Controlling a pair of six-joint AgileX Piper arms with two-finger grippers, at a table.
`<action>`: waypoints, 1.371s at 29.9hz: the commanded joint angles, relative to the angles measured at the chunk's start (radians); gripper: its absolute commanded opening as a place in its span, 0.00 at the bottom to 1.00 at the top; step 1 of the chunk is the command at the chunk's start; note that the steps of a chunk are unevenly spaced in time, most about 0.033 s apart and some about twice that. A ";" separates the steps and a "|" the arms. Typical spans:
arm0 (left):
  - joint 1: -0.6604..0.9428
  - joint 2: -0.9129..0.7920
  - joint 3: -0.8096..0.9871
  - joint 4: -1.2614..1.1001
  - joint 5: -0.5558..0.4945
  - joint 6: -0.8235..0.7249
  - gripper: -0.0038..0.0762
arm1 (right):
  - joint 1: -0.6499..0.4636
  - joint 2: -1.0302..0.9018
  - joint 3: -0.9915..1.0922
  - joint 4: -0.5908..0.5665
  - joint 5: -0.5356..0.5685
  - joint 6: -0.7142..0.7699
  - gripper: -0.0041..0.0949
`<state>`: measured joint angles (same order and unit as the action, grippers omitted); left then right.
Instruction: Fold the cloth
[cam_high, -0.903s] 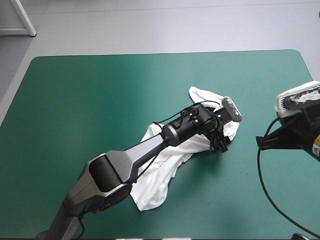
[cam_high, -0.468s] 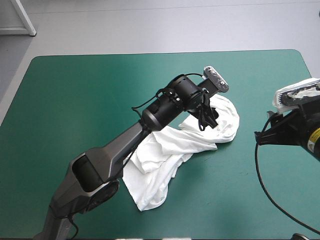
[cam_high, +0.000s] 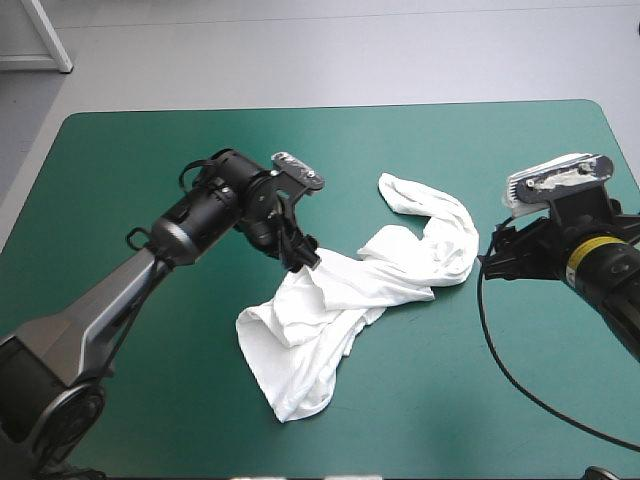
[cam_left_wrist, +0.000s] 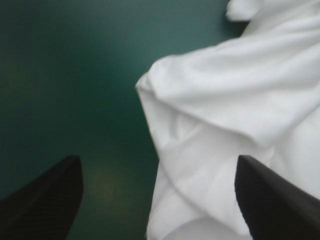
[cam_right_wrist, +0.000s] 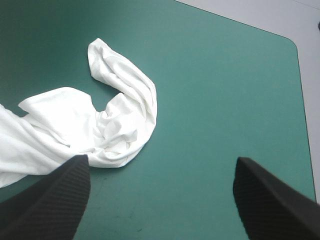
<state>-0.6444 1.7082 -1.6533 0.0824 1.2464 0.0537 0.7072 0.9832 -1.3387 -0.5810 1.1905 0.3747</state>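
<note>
T-shirt (cam_high: 340, 300) lies in a diagonal heap; its edge is just ahead of the left gripper (cam_left_wrist: 157, 160), jaws spread wide and empty. The right gripper (cam_right_wrist: 160, 162), jaws likewise apart and empty, stands farther.

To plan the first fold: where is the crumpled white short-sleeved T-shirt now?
In the high view the T-shirt lies near the middle of the teal-green table, its left edge by the open left gripper, the right gripper apart on its right.

The left arm (cam_high: 100, 305) is grey with a black wrist, the right arm (cam_high: 603, 275) black, yellow-labelled.
</note>
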 joint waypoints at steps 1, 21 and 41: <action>0.057 -0.128 0.084 -0.010 0.041 -0.023 0.79 | -0.004 0.036 -0.021 -0.038 -0.065 0.016 0.77; 0.153 -0.186 0.573 -0.224 -0.294 0.073 0.79 | -0.240 0.252 -0.021 0.271 -0.196 -0.139 0.77; 0.153 -0.108 0.594 -0.289 -0.336 0.079 0.04 | -0.552 0.720 -0.230 0.455 -0.268 -0.310 0.77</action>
<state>-0.4864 1.6251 -1.0431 -0.1729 0.9214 0.1362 0.1804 1.6846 -1.4856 -0.1335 0.9518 0.0905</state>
